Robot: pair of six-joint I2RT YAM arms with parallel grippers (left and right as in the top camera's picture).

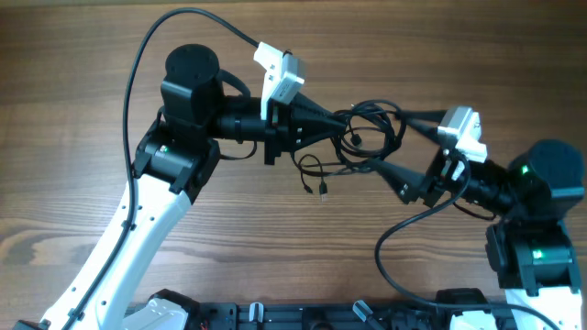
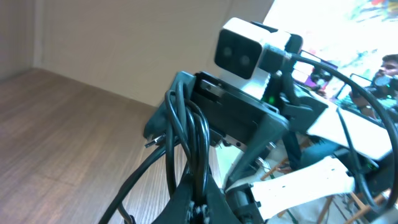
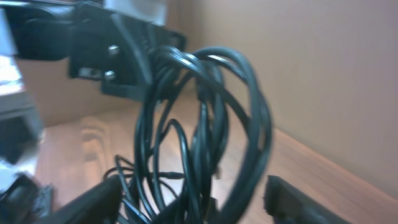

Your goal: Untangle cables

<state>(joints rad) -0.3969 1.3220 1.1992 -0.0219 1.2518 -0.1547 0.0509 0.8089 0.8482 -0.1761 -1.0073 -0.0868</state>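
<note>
Left gripper [image 1: 341, 124] pinches the cables [image 1: 376, 124]; right gripper [image 1: 393, 140] stands wide, tangled loops hanging between its jaws.

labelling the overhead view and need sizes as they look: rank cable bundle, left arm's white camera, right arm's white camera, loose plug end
1. cable bundle, sprawling widest
2. left arm's white camera and right arm's white camera: they look alike, so tied
3. loose plug end, a tiny tip below the bundle
</note>
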